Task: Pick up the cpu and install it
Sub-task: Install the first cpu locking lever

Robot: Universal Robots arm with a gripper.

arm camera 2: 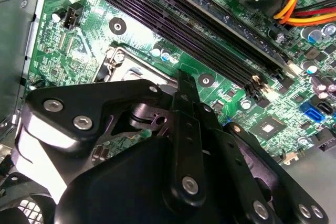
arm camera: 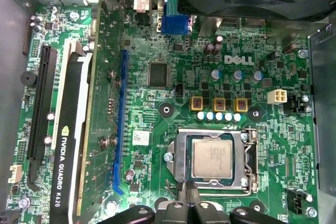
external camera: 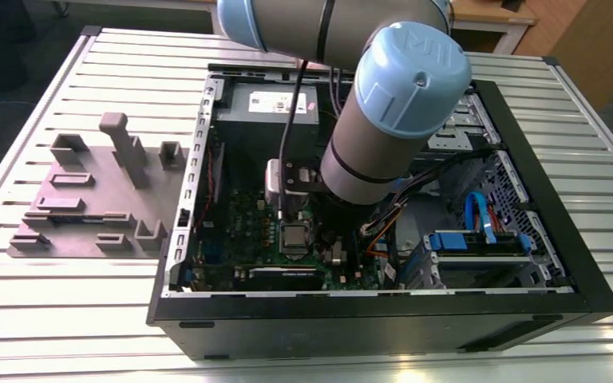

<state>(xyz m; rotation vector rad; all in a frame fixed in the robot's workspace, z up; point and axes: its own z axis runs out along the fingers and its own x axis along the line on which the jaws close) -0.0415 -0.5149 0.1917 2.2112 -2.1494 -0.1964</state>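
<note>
I am holding my gripper [arm camera: 188, 191] just beside the socket frame [arm camera: 178, 157], fingers pressed together and gripping nothing; the cpu [arm camera: 211, 160] is lying flat inside that frame on the green motherboard [arm camera: 157, 94]

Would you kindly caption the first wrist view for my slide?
The cpu lies in its socket on the motherboard, gripper close beside it.

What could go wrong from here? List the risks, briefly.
1. The cpu lies within the socket frame, and the hand hangs close by the frame's edge. A sideways nudge could shift the chip or scrape the motherboard.
2. The arm reaches deep into the computer case, beside loose orange wires. It might snag them.
</note>
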